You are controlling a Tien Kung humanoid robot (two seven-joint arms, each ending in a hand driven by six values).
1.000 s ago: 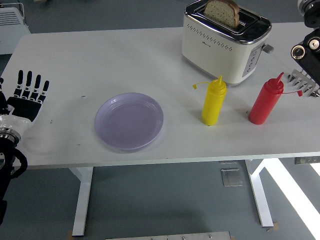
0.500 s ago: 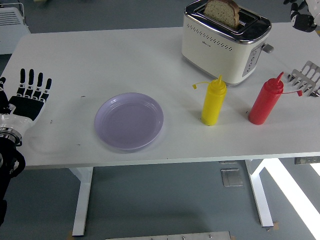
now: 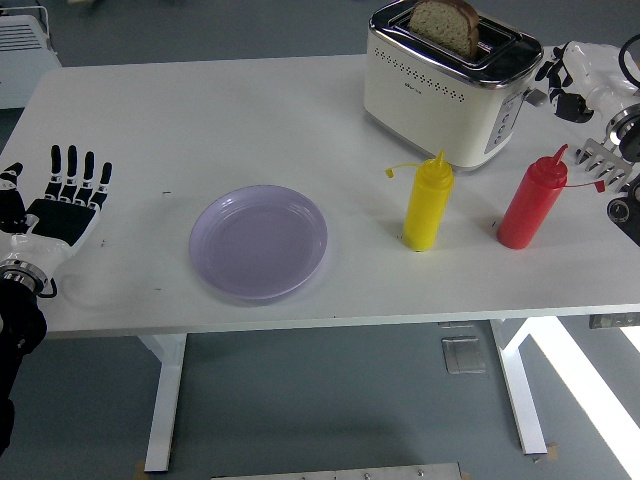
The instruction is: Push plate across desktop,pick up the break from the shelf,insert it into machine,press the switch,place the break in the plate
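Reading from the left edge, I see the left hand [image 3: 62, 205] held above the white surface [image 3: 200, 110], palm up, its fingers [image 3: 72, 163] extended straight and spread, holding nothing. Right of it, well apart, a lavender plate [image 3: 259, 241] lies flat near the front edge, bare of any contents. Further right, a yellow squeeze bottle [image 3: 428, 202] stands upright with its cap hanging off to the left. Behind it, at the far side, sits a cream-and-chrome toaster [image 3: 450, 85]; one slice of bread [image 3: 444, 25] stands in its slot, the top half protruding. A red squeeze bottle [image 3: 533, 203] stands upright to the right of the yellow one, near the toaster's front right corner. At the right edge, a metal toast rack [image 3: 612, 160] is partly hidden by the right arm. The right hand [image 3: 568, 80] sits just beside the toaster's right end at lever height; I cannot tell the state of that hand or whether it touches the lever.
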